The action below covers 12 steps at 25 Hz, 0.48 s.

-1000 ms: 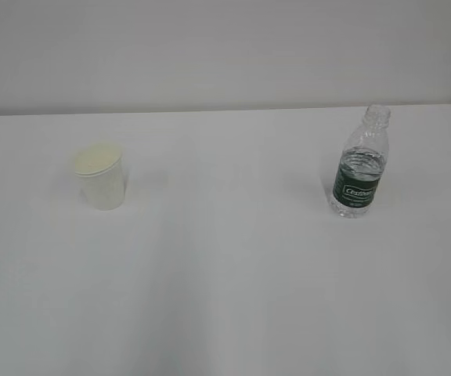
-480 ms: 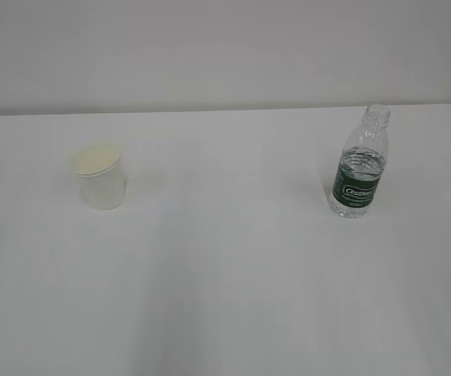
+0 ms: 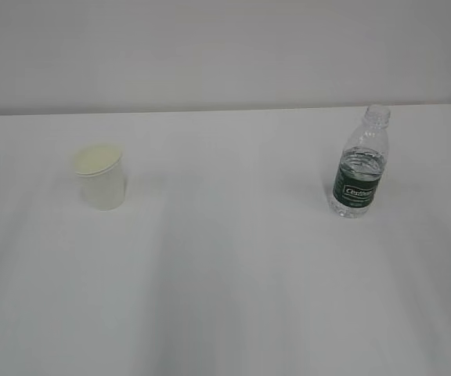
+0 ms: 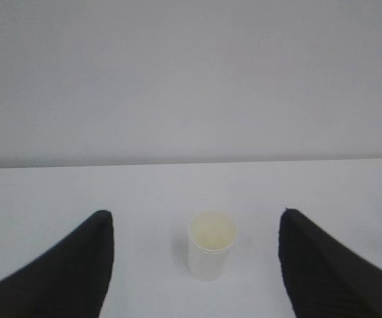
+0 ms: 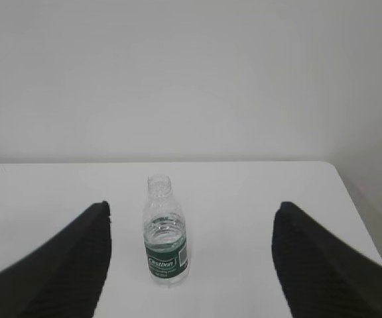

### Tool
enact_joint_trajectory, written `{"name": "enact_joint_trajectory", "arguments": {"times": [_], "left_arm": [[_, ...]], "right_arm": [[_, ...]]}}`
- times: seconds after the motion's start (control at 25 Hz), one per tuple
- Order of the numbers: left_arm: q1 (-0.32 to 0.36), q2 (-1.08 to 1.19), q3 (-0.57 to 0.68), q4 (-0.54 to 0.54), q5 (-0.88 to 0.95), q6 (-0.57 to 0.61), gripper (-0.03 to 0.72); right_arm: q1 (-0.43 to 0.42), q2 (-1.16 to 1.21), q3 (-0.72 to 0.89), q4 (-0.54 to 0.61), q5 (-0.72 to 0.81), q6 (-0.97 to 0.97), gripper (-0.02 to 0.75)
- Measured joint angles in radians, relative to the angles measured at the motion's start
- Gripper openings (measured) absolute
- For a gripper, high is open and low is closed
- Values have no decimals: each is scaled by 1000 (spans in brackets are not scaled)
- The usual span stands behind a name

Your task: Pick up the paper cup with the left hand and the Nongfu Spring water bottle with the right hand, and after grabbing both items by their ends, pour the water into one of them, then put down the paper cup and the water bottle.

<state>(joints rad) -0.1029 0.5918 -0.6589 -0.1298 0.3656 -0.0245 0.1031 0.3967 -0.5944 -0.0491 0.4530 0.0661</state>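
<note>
On the white table (image 3: 233,266), the paper cup (image 3: 101,177) stands upright at about nine o'clock from the table's middle, open mouth up, its pale yellowish inside showing. In the left wrist view the cup (image 4: 211,244) sits ahead of the left hand (image 4: 194,228), framed between the two black fingers (image 4: 78,265), which are spread wide with nothing between them; cup and fingers are apart.

Well away from the cup, at about three o'clock near the table's right edge, the C'estbon water bottle (image 3: 360,163) stands upright and uncapped, its dark green label facing the camera. In the right wrist view the bottle (image 5: 165,231) stands ahead of the right hand (image 5: 191,225), whose fingers (image 5: 317,265) are likewise spread wide and empty, clear of the bottle on both sides.
</note>
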Motion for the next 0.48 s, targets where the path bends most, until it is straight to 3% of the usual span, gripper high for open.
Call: {"name": "enact_joint_trajectory", "arguments": {"times": [0.48], "left_arm": [[-11,126,0,6,-63,0,533]], "right_arm": [[0,103,0,0,-100,-1,575]]}}
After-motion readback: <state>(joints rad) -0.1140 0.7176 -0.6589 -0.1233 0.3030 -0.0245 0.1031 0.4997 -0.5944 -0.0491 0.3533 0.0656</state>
